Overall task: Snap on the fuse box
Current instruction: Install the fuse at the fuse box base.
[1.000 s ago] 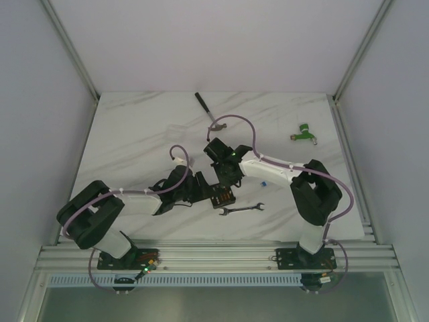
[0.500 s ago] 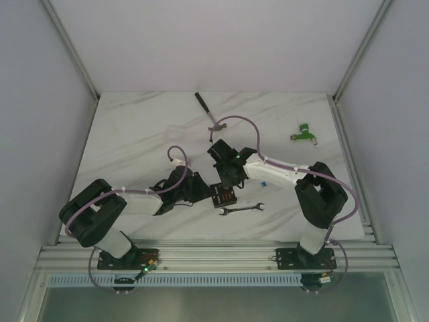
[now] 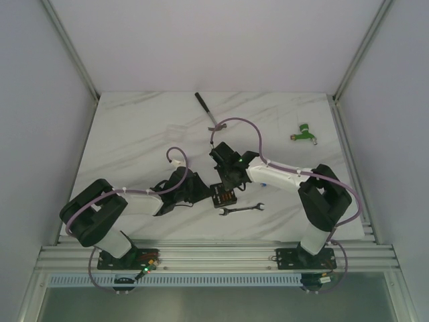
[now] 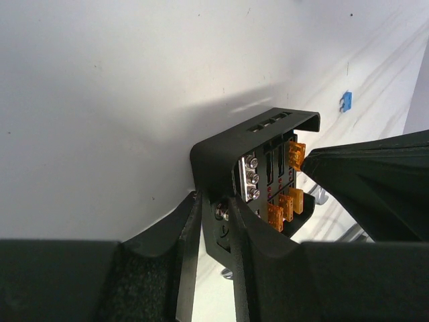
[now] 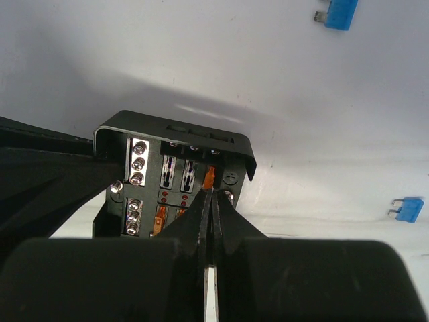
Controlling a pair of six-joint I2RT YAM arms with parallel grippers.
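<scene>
The fuse box [image 3: 222,195] is a small black square box lying near the table's middle. Its screw terminals and orange fuses show in the left wrist view [image 4: 221,151] and the right wrist view [image 5: 110,137]. My left gripper [image 3: 206,191] reaches it from the left. Its fingers [image 4: 214,201] are closed on a thin black tab at the box's edge. My right gripper [image 3: 228,182] comes from above right. Its fingertips [image 5: 211,191] are pressed together with nothing between them, resting on the box's face beside an orange fuse [image 5: 208,177].
A silver wrench [image 3: 241,209] lies just in front of the box. Loose blue fuses lie on the marble [image 3: 265,183] [image 4: 346,101] [image 5: 338,12] [image 5: 407,209]. A small hammer [image 3: 205,109] is at the back and a green part [image 3: 303,132] at the far right.
My left gripper's jaws have narrowed onto the box's edge tab. The right gripper has shifted slightly over the box, staying shut, and its elbow swung right.
</scene>
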